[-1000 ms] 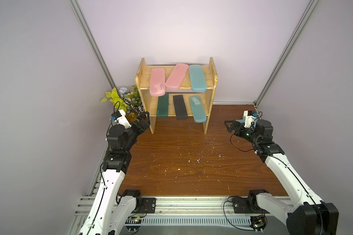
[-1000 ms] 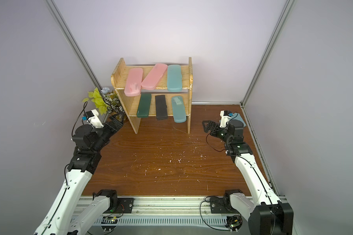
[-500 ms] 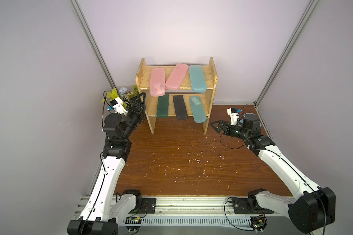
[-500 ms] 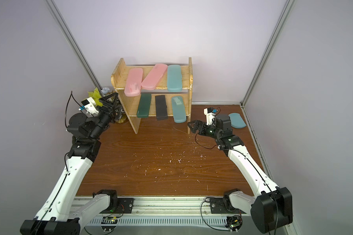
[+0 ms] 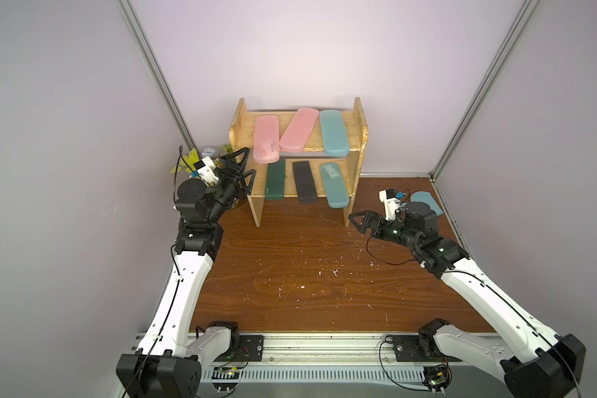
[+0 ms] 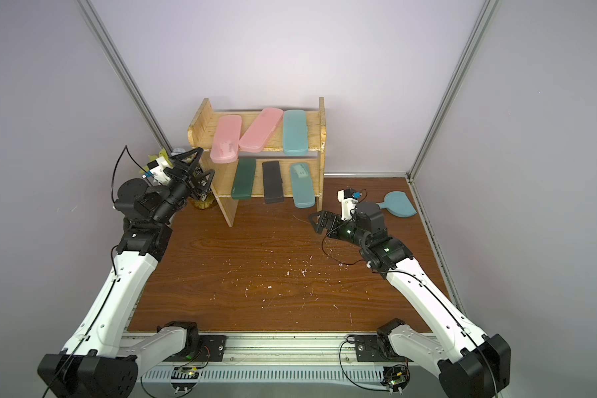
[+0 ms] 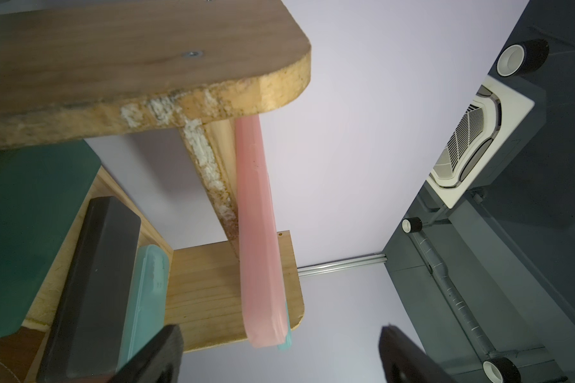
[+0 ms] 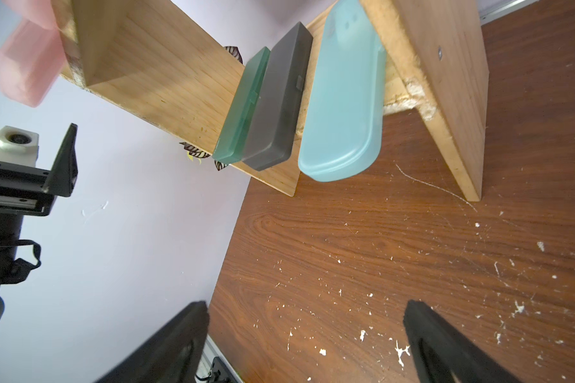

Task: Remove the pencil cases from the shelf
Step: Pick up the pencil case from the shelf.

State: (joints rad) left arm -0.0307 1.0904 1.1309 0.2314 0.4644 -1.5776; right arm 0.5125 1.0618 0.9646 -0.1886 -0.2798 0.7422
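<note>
All six cases on the shelf (image 5: 358,120), none removed; task judged barely begun. Upper board, from the shelf's left: pink case (image 5: 266,139), slanted pink case (image 5: 299,129), upper teal case (image 5: 333,131). Lower board, same order: green case (image 5: 275,179), black case (image 5: 304,182), lower teal case (image 5: 334,186). All laid front to back, near ends jutting past the board fronts, so offering an end to pinch without reaching inside the shelf.

Just outside the shelf's left panel, left pincer (image 5: 250,160), raised to about upper-board height, spread and empty. In the left wrist view, jutting end of the pink case lined up between the fingers (image 7: 160,354), probably the reason for that height.

At about lower-board height, near the shelf's right front corner, right pincer (image 5: 356,224), also spread and empty, turned toward the lower board; lower teal case nearest, likely its target.

Well right of the shelf, a dustpan (image 5: 424,201), no part of the job. Beside the shelf's left panel, a plant (image 5: 187,163), a possible snag for the left arm.
</note>
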